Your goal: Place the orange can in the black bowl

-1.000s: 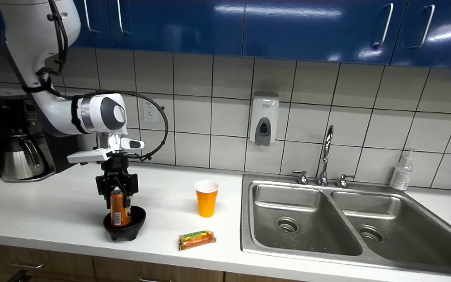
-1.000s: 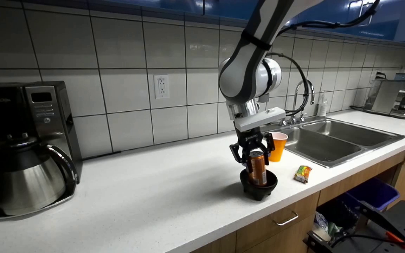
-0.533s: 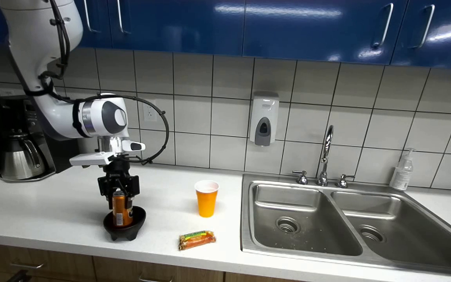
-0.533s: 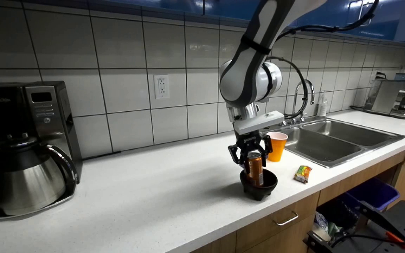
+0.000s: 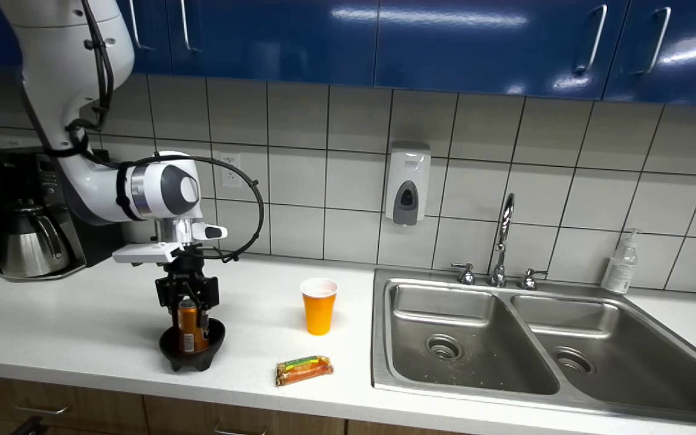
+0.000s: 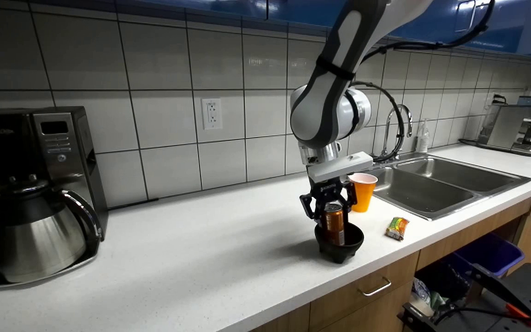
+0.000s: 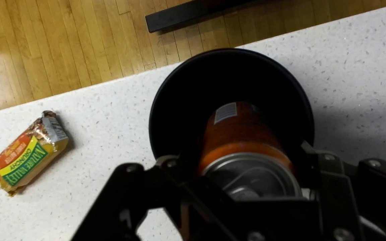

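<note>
The gripper [image 6: 335,223] held the orange can [image 5: 191,333], which was partly inside the black bowl [image 6: 339,255], by the near edge of the white counter [image 6: 164,258]. A coffee maker [image 6: 58,159] stood left, a sink [image 5: 380,344] sat right, and blue cupboards [image 5: 299,45] hung on the far tiled wall [image 5: 296,175].

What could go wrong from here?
The can rises well above the rim of the bowl, so it may tip on release. The gripper grasps it close to that rim; opening could nudge the bowl. The bowl stands near the front edge of the counter; a hard bump might push it off.
</note>
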You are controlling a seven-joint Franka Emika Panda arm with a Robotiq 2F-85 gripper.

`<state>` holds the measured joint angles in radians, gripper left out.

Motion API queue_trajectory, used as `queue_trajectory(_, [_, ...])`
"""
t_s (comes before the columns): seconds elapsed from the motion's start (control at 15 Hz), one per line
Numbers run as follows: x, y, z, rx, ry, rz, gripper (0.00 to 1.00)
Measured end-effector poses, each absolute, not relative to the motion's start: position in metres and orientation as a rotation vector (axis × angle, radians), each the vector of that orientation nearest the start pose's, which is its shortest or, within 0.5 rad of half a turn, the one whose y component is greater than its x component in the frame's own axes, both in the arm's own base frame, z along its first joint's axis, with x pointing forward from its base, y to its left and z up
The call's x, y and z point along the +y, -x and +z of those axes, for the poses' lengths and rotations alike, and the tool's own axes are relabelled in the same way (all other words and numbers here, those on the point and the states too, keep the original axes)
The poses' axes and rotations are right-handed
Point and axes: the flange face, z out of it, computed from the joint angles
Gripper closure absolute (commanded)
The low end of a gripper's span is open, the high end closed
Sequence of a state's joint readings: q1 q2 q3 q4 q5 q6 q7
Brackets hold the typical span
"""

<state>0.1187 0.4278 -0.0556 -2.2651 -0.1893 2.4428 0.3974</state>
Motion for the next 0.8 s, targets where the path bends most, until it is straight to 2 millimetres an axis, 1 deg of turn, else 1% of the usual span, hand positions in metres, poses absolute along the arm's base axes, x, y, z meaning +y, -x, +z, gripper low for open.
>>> queue_trajectory(0.13, [0.03, -0.506, 0.15, 0.282, 3.29, 0.349, 0.08])
queue_trajectory(0.2, [0.03, -0.505, 0.15, 0.281, 3.29, 0.349, 0.08])
queue_trajectory(0.33, [0.031, -0.506, 0.15, 0.28, 3.293, 0.347, 0.01])
queue_trajectory(0.67, [0.033, -0.51, 0.154, 0.272, 3.297, 0.326, 0.0])
queue_trajectory(0.8, [0.034, -0.517, 0.162, 0.275, 3.297, 0.293, 0.0])
